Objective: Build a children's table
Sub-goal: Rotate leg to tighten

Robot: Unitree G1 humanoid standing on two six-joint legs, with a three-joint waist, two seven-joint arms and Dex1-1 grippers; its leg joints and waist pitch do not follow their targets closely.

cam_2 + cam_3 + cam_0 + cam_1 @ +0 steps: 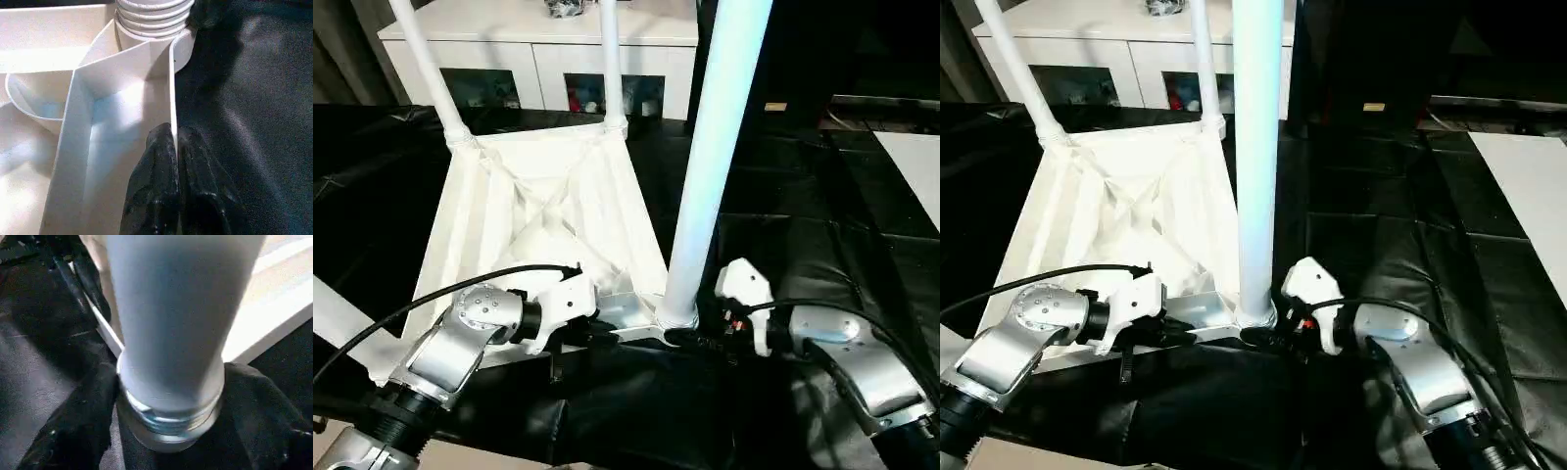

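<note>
The tabletop (548, 211) lies upside down on black sheeting, 4 legs standing in its sockets. The left gripper (175, 147) has its fingers pinching the near rim. The right gripper (171, 431) has its fingers spread around the near leg (715, 147) at its base. If its thread isn't seated fully, that leg could tilt or pop out.

Black padded surface (783, 245), quilted in squares, spread under both arms. Directly on it lay upturned white tabletop (538, 225), ribbed side up, its near rim pinched by left gripper (175, 147). Near corner socket just beside right gripper (1283, 338); tube leg (715, 147) stood upright there between the spread fingers. Flat white board (1528, 186) lay far beyond right gripper, on its outer side.
</note>
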